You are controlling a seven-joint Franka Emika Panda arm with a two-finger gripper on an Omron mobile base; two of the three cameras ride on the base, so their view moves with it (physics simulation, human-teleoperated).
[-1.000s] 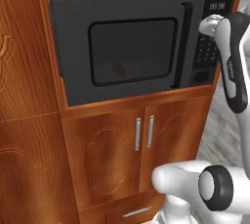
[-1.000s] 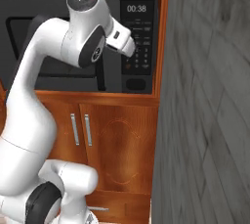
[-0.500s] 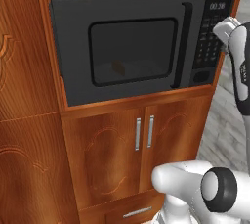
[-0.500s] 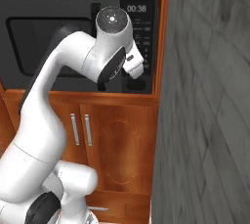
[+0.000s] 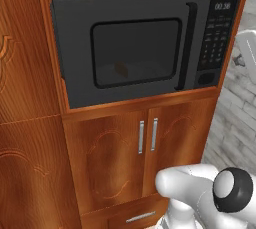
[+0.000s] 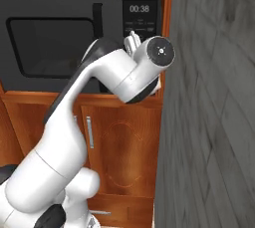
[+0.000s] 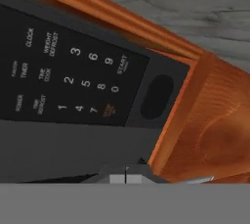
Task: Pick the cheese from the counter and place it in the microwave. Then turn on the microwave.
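You are seeing the cheese (image 5: 120, 69) sitting inside the closed microwave (image 5: 75, 48): small, light, fairly firm, best gripped across its flat sides. The tool, fingers together and holding nothing, is facing the button panel (image 7: 73, 78).

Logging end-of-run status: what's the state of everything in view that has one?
microwave: door shut, display lit with digits
cheese: inside the microwave, seen through the window
gripper: shut, holding nothing, close in front of the button panel
cabinet doors: both shut
drawer: shut
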